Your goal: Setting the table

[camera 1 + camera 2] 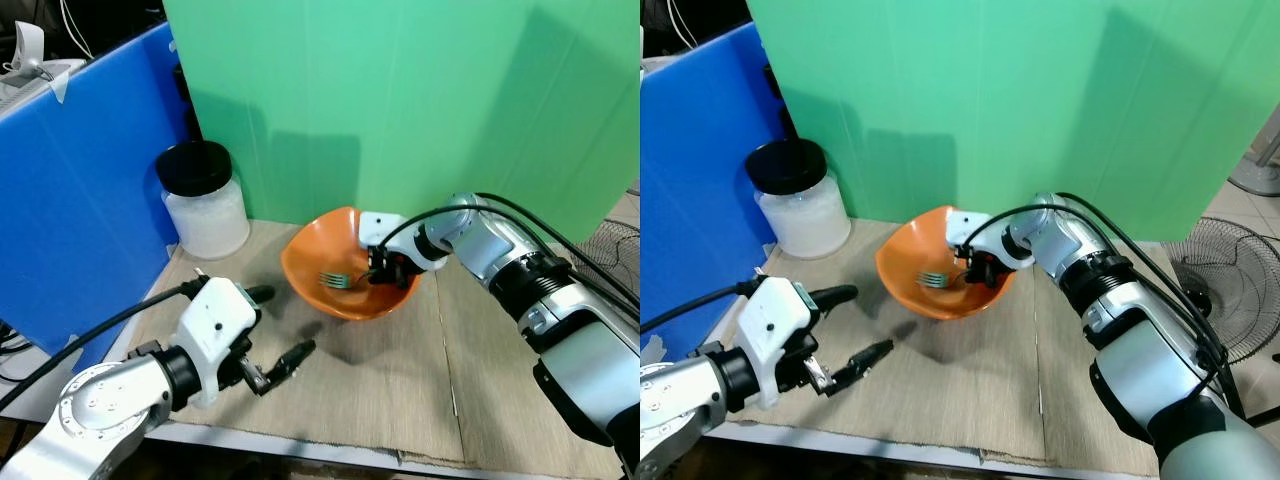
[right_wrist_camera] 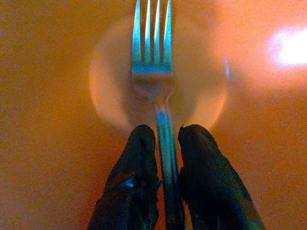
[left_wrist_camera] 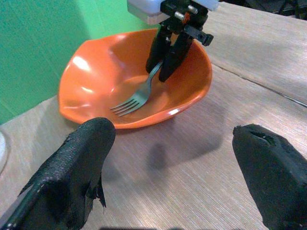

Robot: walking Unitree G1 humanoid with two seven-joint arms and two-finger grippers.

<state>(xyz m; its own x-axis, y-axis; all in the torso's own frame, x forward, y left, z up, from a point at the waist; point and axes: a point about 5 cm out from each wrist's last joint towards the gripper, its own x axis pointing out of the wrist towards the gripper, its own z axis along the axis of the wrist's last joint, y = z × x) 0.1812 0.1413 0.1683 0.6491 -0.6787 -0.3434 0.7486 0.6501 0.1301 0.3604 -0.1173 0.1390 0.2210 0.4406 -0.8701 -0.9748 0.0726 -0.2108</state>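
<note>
1. Inside the orange bowl (image 1: 345, 270), the fork (image 1: 340, 279) lies with its long axis across the bowl floor, tines pointing away from the right claw (image 3: 165, 62), which pinches its handle.
2. Left of the bowl stands a black-lidded jar (image 1: 205, 200); nearer, the left claw (image 1: 285, 325) hovers spread over the worktop (image 1: 400, 390).

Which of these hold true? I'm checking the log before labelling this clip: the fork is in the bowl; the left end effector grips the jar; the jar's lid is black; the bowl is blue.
1. The fork is inside the bowl. True; the right end effector pinches its handle.
2. The left end effector grips the jar. False; it hovers open over the table, apart from the jar.
3. The jar's lid is black. True.
4. The bowl is blue. False; it is orange.
</note>
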